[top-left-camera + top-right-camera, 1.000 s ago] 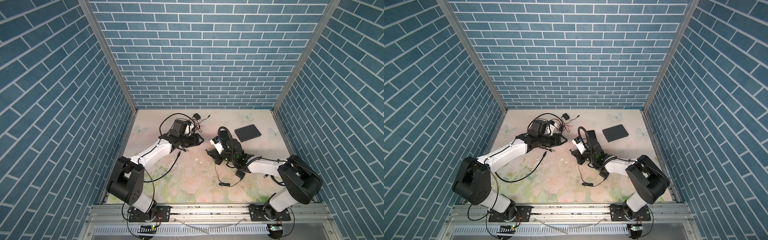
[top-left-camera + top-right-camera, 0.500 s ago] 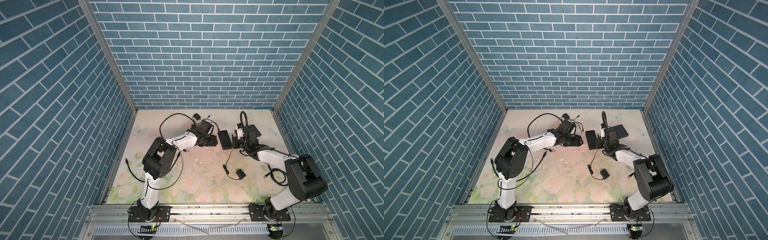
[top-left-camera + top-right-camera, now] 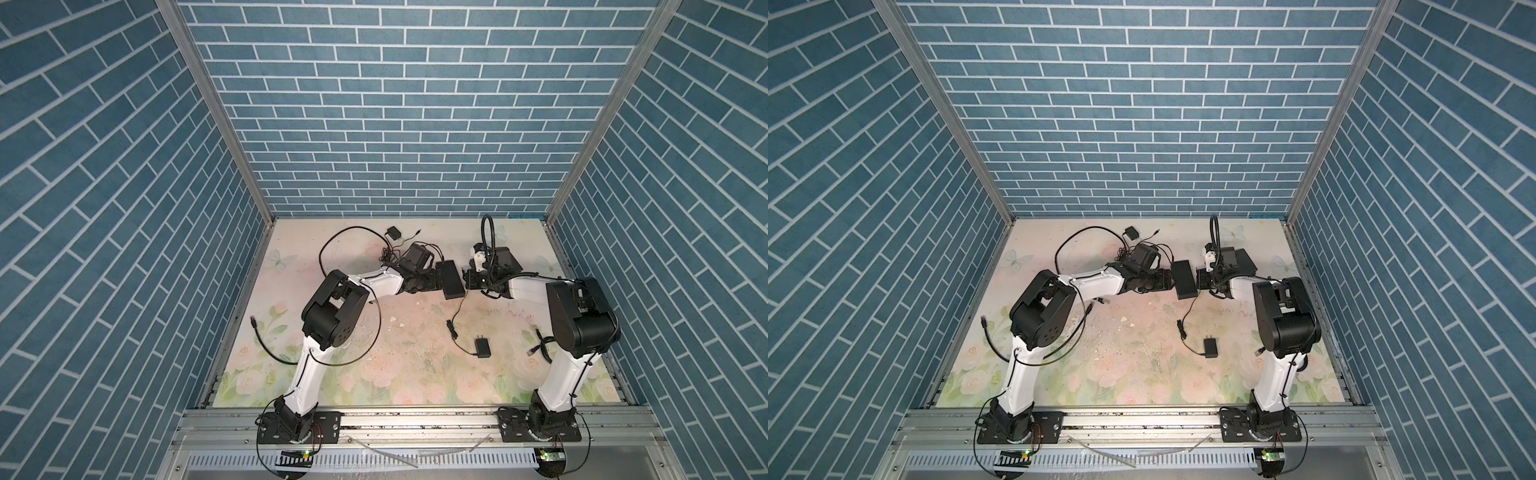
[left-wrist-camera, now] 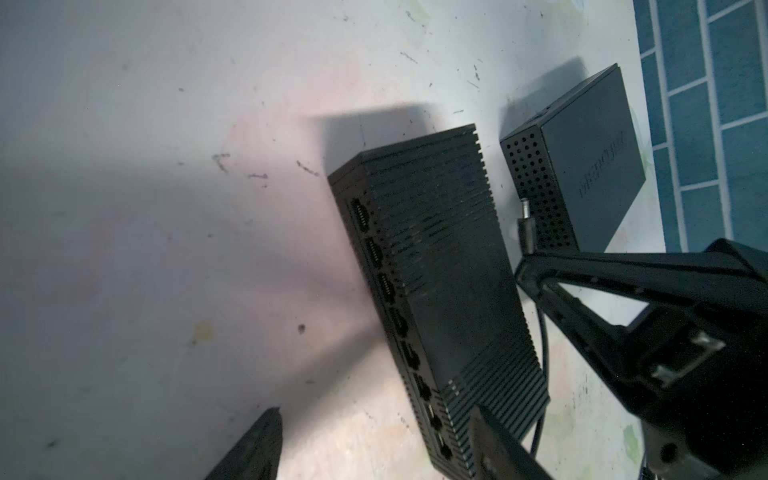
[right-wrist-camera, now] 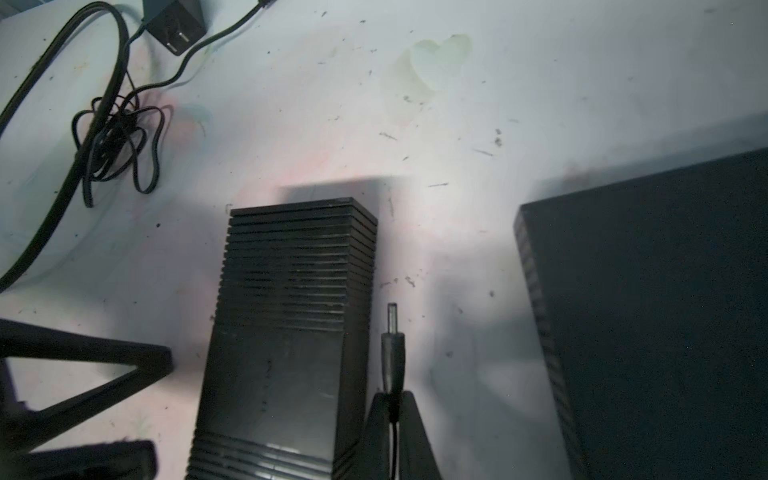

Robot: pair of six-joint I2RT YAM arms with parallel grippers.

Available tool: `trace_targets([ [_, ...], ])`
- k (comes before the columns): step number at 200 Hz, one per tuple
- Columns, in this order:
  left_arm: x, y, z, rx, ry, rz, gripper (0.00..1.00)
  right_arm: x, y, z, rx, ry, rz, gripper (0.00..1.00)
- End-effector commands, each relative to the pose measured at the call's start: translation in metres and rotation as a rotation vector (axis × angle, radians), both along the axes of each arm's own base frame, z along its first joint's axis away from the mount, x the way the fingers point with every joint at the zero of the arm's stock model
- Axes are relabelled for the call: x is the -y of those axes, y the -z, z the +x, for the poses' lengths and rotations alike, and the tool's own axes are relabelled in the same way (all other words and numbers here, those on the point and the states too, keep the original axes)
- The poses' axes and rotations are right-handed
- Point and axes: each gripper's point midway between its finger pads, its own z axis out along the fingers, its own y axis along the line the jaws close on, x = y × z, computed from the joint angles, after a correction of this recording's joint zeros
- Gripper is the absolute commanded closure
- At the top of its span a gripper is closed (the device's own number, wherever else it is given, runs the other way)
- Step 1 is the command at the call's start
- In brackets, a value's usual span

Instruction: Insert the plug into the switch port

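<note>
At the back left of the floral table (image 3: 399, 374), a small black power adapter (image 3: 392, 232) lies by a tangled thin cord (image 5: 112, 137). The left gripper (image 4: 374, 415) reaches toward the middle with its jaws wide. Between the two grippers in both top views, the switch (image 3: 452, 279), a long black ribbed box, lies flat. One of the left fingers (image 4: 494, 444) stands at its near end; whether it touches I cannot tell. The opposite finger is well apart from the long face bearing the row of ports (image 4: 390, 286). Just beside the opposite long side, and parallel to it, is the barrel plug (image 5: 392, 353), its metal tip free and in no port. The right gripper (image 5: 392, 401) has its jaws clamped on the plug's rear end. Past it lies a second black box (image 4: 590, 158) with a perforated side, near the switch but apart from it. Toward the front, a pronged wall adapter (image 3: 482, 347) rests on the table, its thin lead running up toward the right gripper.
</note>
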Motion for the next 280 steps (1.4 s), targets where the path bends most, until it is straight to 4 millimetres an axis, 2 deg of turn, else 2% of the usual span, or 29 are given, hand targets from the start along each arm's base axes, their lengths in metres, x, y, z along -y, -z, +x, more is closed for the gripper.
trace_targets([
  [1, 0.014, 0.002, 0.008, -0.002, 0.010, -0.052, 0.28, -0.024, -0.009, 0.001, 0.004, -0.124, 0.077, 0.98],
  [31, 0.017, 0.008, 0.006, -0.010, 0.013, -0.077, 0.27, -0.043, -0.016, -0.009, 0.016, -0.215, 0.164, 0.98],
  [54, 0.016, 0.008, -0.004, -0.025, 0.031, -0.102, 0.27, -0.062, -0.021, -0.023, 0.013, -0.291, 0.216, 0.98],
  [100, -0.005, -0.004, -0.046, -0.027, 0.018, -0.153, 0.27, -0.105, -0.027, -0.055, -0.007, -0.421, 0.260, 0.97],
  [124, -0.011, -0.009, -0.074, -0.024, 0.027, -0.154, 0.27, -0.114, -0.028, -0.064, -0.018, -0.428, 0.283, 0.97],
  [160, -0.008, -0.012, -0.110, -0.036, 0.051, -0.129, 0.27, -0.096, -0.023, -0.067, -0.035, -0.377, 0.221, 0.97],
  [179, -0.024, -0.010, -0.113, -0.042, 0.029, -0.040, 0.27, -0.081, -0.023, -0.069, -0.048, -0.354, 0.164, 0.97],
  [205, -0.057, -0.017, -0.108, 0.010, 0.011, 0.148, 0.27, -0.054, -0.027, -0.076, -0.057, -0.317, 0.082, 0.97],
  [234, -0.078, -0.045, -0.098, 0.093, 0.073, 0.284, 0.24, -0.031, -0.032, -0.100, -0.073, -0.320, 0.004, 0.97],
  [252, -0.091, -0.057, -0.081, 0.137, 0.125, 0.370, 0.21, -0.030, -0.035, -0.110, -0.063, -0.324, 0.031, 0.96],
  [280, -0.102, -0.044, -0.052, 0.111, 0.236, 0.403, 0.22, -0.034, -0.035, -0.124, -0.065, -0.360, 0.074, 0.96],
])
